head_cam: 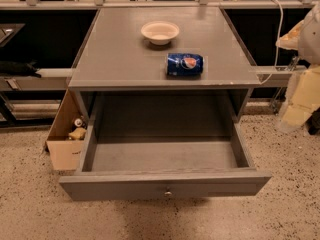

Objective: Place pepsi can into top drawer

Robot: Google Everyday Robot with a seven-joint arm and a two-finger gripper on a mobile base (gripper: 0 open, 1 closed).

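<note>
The pepsi can (185,64) lies on its side on the grey cabinet top (120,59), near the front right, logo facing up. The top drawer (165,184) is pulled fully open below it. Its inside is bare and its small round knob (168,193) sits centred on the front. Part of my arm (302,84), white and cream, shows at the right edge beside the cabinet, well away from the can. My gripper is in view.
A cream bowl (160,32) stands on the cabinet top behind the can. A cardboard box (67,139) with small items sits on the floor against the cabinet's left side. Dark shelving and rails run along the back. Speckled floor lies in front.
</note>
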